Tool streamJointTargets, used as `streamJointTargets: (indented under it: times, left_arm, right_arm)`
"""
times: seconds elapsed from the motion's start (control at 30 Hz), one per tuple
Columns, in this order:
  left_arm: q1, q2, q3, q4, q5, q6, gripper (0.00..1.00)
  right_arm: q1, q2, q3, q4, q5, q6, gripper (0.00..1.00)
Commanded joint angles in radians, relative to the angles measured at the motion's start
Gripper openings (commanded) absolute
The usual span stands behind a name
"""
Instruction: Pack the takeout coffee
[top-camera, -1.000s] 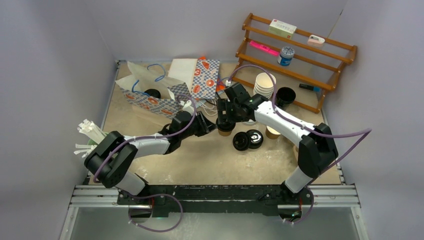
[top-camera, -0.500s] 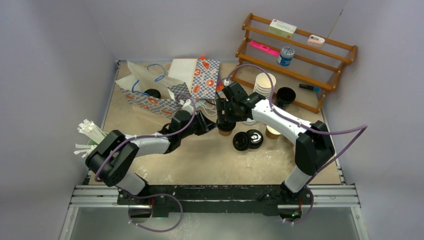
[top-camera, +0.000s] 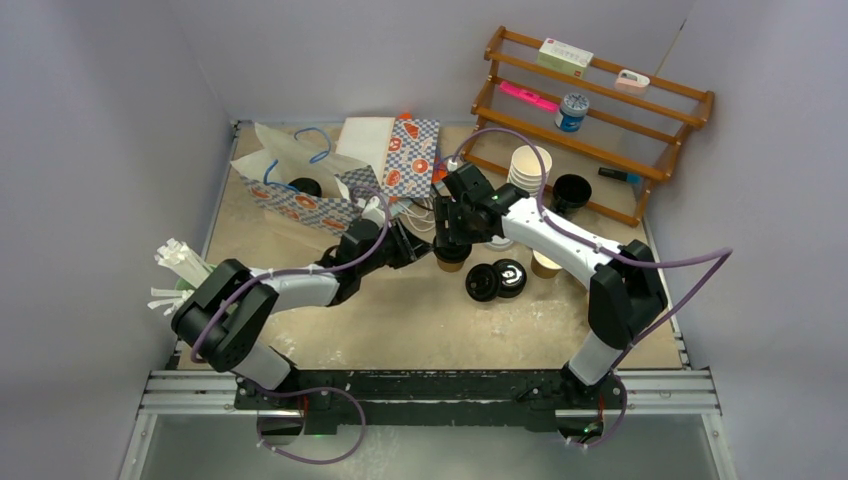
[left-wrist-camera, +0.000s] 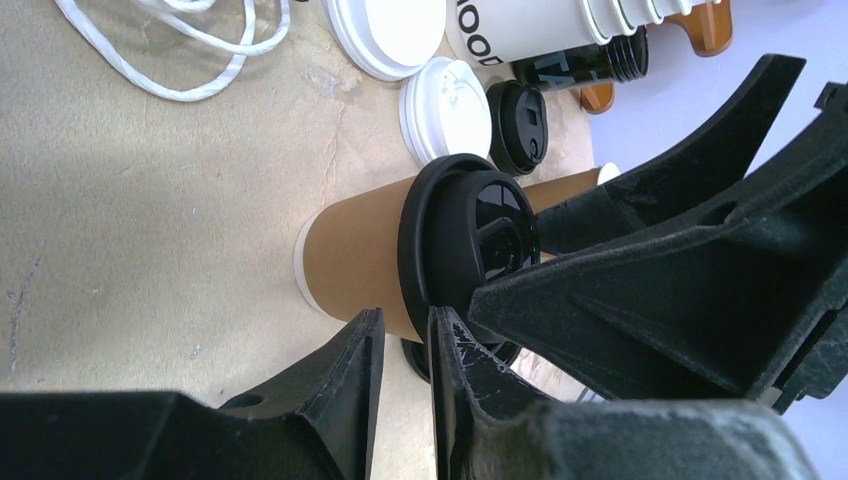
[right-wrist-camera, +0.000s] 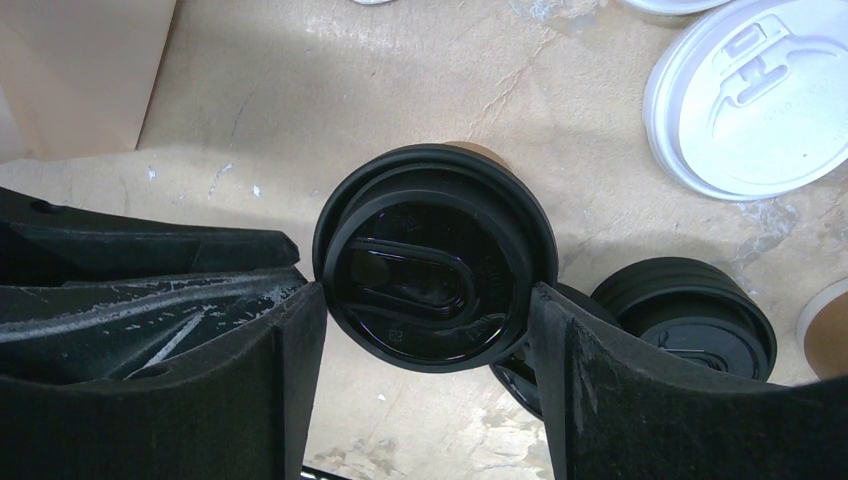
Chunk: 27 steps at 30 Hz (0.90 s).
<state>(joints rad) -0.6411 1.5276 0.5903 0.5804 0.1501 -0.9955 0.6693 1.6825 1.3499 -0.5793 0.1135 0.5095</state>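
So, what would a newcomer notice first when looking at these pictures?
Both arms meet over one brown paper cup in the middle of the table; the right arm's fingers flank its black lid, the left arm's fingers sit beside it. A patterned paper bag sits at the far left, a wooden rack at the far right.

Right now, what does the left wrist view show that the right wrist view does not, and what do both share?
Only the left wrist view shows the brown side of the takeout cup, a white cord and printed white cups. Only the right wrist view shows the whole top of its black lid, with the right fingers close on either side. Both show the lidded cup, loose white lids and the tan table.
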Motion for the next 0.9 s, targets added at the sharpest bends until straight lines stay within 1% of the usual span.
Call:
streamJointTargets:
  times: [0.0,0.37,0.63,0.87]
  left_arm:
    - [0.015,0.029,-0.003,0.073,0.021,-0.022,0.25]
    - [0.015,0.075,0.013,0.058,0.063,-0.015,0.24]
    - [0.014,0.077,0.087,-0.145,0.042,0.077,0.21]
    - [0.012,0.107,0.167,-0.349,0.002,0.145,0.21]
  right_arm:
    - [0.006,0.011,0.029,-0.029,0.016,0.006,0.66]
    - [0.006,0.027,0.028,-0.036,0.005,0.004,0.63]
    - [0.006,0.048,0.02,-0.051,0.002,0.006,0.6]
    - [0.007,0.057,0.005,-0.052,-0.008,0.011,0.6]
